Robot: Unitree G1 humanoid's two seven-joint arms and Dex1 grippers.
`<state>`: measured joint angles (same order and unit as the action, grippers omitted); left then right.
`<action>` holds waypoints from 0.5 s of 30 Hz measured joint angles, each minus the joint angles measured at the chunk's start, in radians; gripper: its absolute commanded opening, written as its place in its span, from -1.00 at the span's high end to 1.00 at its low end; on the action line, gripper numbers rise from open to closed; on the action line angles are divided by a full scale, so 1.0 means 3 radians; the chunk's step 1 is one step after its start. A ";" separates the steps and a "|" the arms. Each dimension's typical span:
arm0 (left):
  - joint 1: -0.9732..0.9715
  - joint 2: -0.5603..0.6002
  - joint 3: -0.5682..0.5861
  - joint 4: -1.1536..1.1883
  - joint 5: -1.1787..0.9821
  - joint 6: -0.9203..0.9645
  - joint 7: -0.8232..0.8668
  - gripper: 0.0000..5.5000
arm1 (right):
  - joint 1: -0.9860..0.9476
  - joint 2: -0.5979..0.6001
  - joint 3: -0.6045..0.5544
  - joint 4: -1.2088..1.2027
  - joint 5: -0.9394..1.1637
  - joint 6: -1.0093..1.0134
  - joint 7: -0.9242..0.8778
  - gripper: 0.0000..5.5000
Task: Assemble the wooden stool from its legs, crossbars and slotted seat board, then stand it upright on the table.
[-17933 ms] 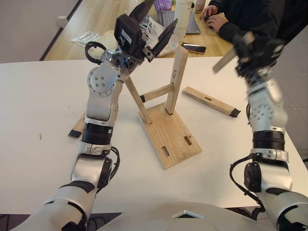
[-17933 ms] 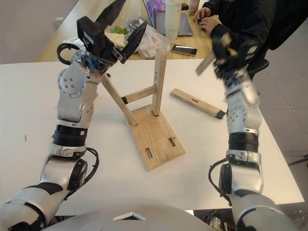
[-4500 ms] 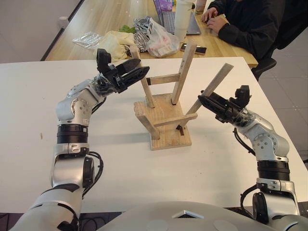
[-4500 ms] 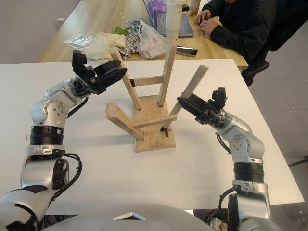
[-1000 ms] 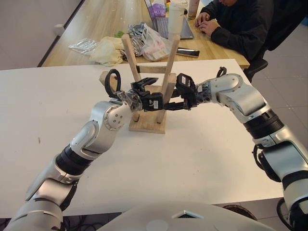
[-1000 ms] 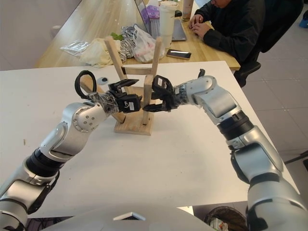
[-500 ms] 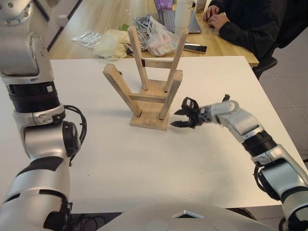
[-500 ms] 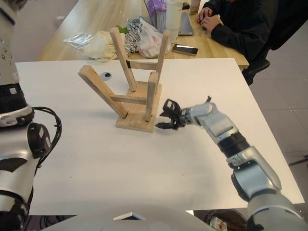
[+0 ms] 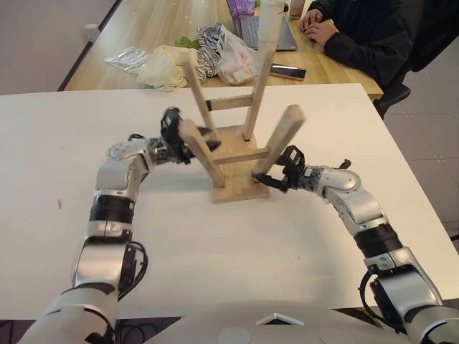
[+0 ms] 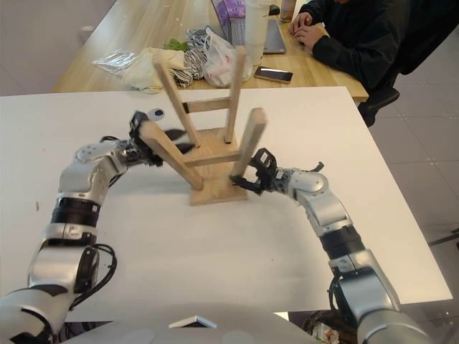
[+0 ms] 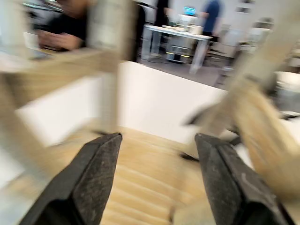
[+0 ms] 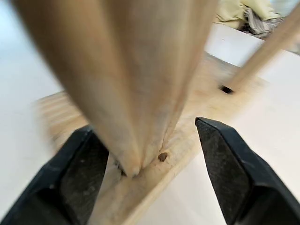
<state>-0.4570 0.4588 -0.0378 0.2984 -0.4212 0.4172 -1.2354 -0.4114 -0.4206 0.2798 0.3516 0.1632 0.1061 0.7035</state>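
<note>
So the stool (image 9: 240, 154) is still legs-up on its seat board (image 9: 237, 190), but both arms just swung back in, left gripper (image 11: 157, 140) gaping empty over the board, right gripper (image 9: 278, 174) open astride a leg (image 9: 281, 142) at its base there, so the flip's next, I'd guess.

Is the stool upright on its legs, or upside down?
Upside down: the stool has its seat board down on the table, with its legs pointing up.

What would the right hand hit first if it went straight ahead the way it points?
The leg between the right hand's open fingers, where it meets the seat; it looks very close.
</note>
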 measured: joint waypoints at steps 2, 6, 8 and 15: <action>0.0359 0.0075 -0.0138 -0.0692 -0.0375 0.0430 -0.0270 -0.04 | -0.0252 0.0046 -0.0011 0.0579 -0.0332 -0.0341 -0.0377 -0.15; 0.0776 0.0096 -0.0242 -0.1570 -0.0739 0.0848 -0.0109 -0.04 | -0.0580 0.0026 -0.0344 0.1411 -0.0544 -0.0667 -0.1022 -0.15; 0.0868 0.0086 -0.0250 -0.1627 -0.0757 0.0888 0.0003 -0.04 | -0.0588 0.0040 -0.0436 0.1515 -0.0539 -0.0801 -0.1026 -0.15; 0.0804 0.0358 -0.0284 -0.0742 0.0050 -0.0007 0.0238 -0.04 | -0.0223 -0.0200 -0.0678 0.1291 -0.0312 -0.0954 -0.0280 -0.15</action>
<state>-0.2160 0.5662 -0.1231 0.0758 -0.4061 0.4150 -1.1640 -0.4782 -0.4807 0.0764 0.7389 0.0695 -0.1802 0.6196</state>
